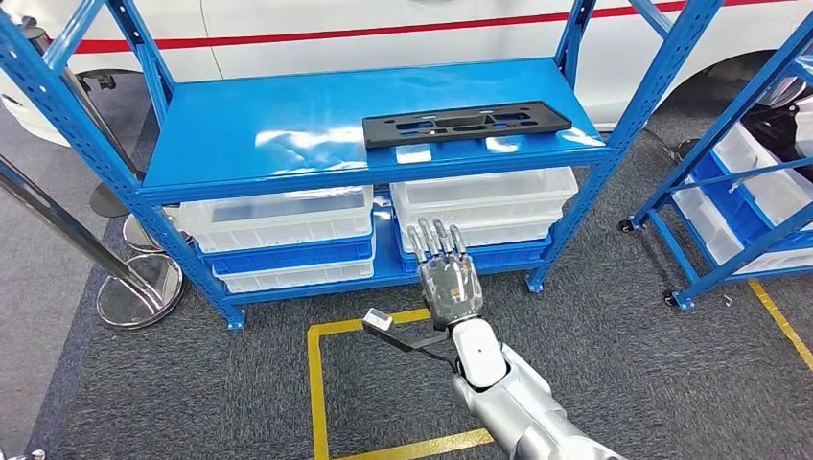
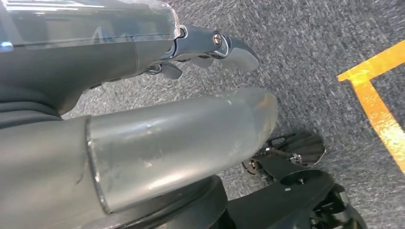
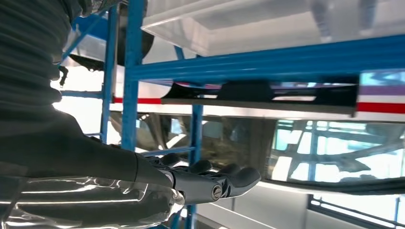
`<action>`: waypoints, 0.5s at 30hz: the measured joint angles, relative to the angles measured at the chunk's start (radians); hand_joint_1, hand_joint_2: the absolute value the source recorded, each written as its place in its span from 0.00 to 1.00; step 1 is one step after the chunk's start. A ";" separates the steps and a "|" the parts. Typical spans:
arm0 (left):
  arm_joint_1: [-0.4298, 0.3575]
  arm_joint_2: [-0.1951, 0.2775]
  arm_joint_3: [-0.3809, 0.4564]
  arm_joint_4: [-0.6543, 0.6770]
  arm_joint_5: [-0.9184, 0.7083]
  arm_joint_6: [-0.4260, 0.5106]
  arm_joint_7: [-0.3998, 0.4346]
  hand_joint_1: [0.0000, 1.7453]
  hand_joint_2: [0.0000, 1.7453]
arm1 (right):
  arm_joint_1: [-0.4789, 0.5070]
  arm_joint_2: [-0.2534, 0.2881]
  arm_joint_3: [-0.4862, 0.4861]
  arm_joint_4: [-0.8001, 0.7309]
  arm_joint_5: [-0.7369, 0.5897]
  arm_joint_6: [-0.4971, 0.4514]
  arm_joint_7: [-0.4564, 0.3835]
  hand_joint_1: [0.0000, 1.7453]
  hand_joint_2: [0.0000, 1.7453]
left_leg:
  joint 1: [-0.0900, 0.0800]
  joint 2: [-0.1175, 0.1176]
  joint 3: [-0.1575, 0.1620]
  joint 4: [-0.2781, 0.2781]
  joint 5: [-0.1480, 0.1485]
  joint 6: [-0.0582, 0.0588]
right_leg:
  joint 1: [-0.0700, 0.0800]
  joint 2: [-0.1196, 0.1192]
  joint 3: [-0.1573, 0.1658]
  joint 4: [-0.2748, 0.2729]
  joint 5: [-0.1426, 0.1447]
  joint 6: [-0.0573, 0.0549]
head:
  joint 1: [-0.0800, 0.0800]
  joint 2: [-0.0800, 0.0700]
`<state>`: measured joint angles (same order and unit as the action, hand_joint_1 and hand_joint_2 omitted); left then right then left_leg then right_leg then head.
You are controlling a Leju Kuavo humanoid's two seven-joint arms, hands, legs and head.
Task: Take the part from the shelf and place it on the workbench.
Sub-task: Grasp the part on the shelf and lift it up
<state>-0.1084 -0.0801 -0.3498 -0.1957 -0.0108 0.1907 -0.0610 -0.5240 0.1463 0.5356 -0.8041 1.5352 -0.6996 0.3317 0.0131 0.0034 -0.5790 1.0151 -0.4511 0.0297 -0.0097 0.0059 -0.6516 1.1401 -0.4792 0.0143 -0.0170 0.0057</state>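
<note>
The right hand (image 1: pixel 449 278) is raised in front of the blue shelf (image 1: pixel 288 134), fingers (image 1: pixel 436 241) straight, slightly apart and holding nothing. The black part (image 1: pixel 467 124) lies flat on the top shelf board, beyond and above the fingertips, well apart from them, near the board's front edge. Just past the fingertips, on the lower level, sit clear plastic bins (image 1: pixel 484 206). The left hand (image 2: pixel 210 45) hangs over grey carpet (image 2: pixel 305 43); its fingers are open and nearly straight with nothing in them. Yellow floor tape (image 1: pixel 316 383) lies below the right wrist.
</note>
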 joint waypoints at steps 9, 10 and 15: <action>-0.005 -0.001 -0.006 0.000 -0.007 -0.002 -0.002 0.00 0.00 | -0.017 -0.003 -0.045 0.013 0.001 0.000 -0.006 0.00 1.00 | 0.001 0.000 -0.066 0.145 -0.089 -0.042 | -0.002 -0.002 0.053 -0.120 0.036 -0.041 | -0.001 0.000; -0.005 -0.001 -0.007 0.000 -0.010 -0.005 -0.003 0.00 0.00 | -0.017 -0.002 -0.051 0.014 0.001 0.000 -0.009 0.00 1.00 | 0.001 0.000 -0.097 0.211 -0.116 -0.045 | -0.001 -0.002 0.052 -0.119 0.035 -0.043 | -0.001 0.000; -0.014 -0.001 -0.012 0.000 -0.023 -0.014 -0.004 0.00 0.00 | -0.020 -0.003 -0.089 0.018 0.001 0.000 -0.013 0.00 1.00 | 0.002 0.000 -0.063 0.127 -0.030 -0.041 | -0.001 0.000 0.057 -0.113 0.028 -0.039 | -0.001 0.000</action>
<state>-0.1224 -0.0813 -0.3615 -0.1957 -0.0342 0.1770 -0.0653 -0.5437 0.1432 0.4463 -0.7863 1.5358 -0.6996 0.3190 0.0151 0.0035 -0.6422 1.1417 -0.4809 -0.0115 -0.0105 0.0061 -0.5945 1.0272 -0.4514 -0.0242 -0.0178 0.0057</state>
